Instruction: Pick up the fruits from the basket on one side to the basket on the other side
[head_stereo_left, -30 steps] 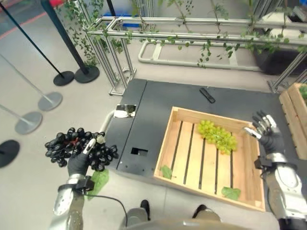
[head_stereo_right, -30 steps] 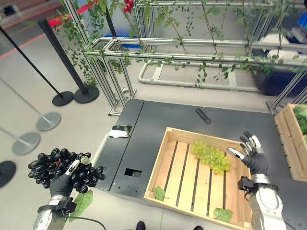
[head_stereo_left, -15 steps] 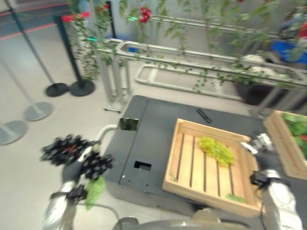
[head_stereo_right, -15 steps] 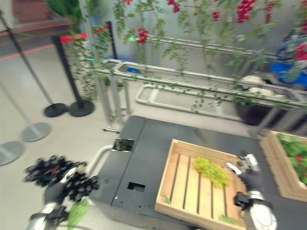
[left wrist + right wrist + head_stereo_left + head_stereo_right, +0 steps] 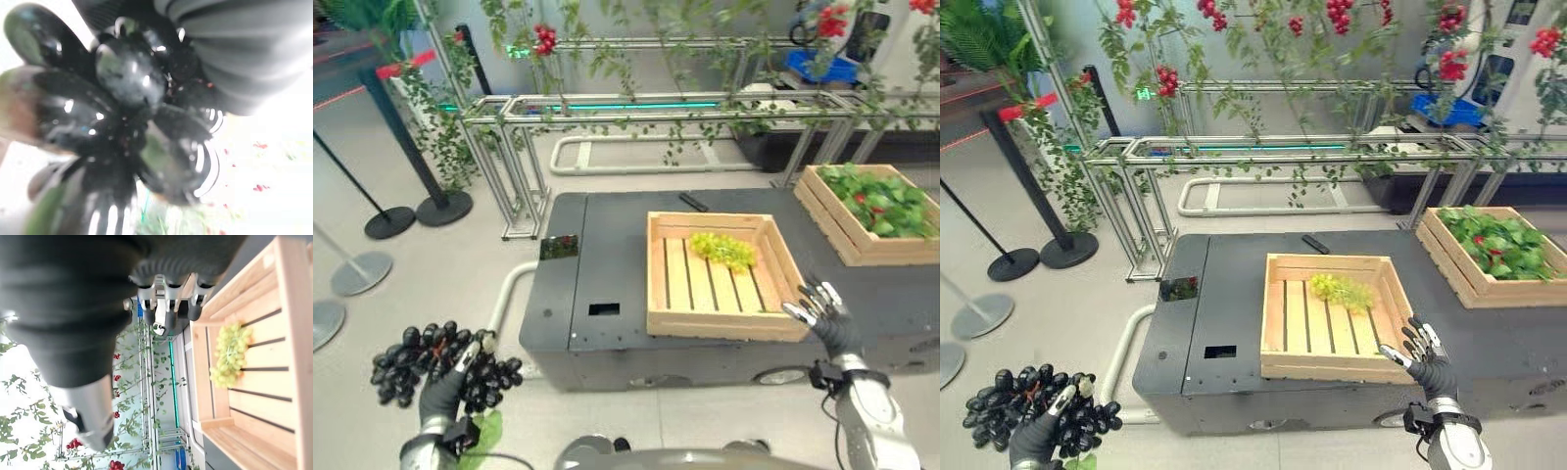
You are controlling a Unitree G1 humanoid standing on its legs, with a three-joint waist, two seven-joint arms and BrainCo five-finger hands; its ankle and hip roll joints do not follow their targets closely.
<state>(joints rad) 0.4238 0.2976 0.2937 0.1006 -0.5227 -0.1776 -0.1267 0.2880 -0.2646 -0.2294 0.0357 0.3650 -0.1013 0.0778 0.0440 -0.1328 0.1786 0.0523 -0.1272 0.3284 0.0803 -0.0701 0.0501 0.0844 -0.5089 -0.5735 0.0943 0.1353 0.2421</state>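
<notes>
My left hand (image 5: 442, 394) is at the lower left, off the dark platform, curled round a big bunch of black grapes (image 5: 406, 356) with a green leaf under it; the glossy grapes (image 5: 112, 112) press close to its wrist camera. A bunch of green grapes (image 5: 722, 250) lies at the back of the wooden slatted crate (image 5: 658, 311) on the platform. My right hand (image 5: 824, 311) hovers open at the crate's front right corner, fingers spread and empty, with the green grapes (image 5: 229, 355) beyond it.
A second wooden crate (image 5: 830, 233) full of green leaves and red fruit stands at the right. A black remote (image 5: 693, 203) lies behind the slatted crate. Metal frames with vines (image 5: 636, 108) stand behind the dark platform (image 5: 568, 284). Barrier posts (image 5: 382, 220) stand on the floor at left.
The whole picture has shifted: the camera has pulled back and the leafy crate now shows in full. My left hand still holds the black grapes; the right hand stays open.
</notes>
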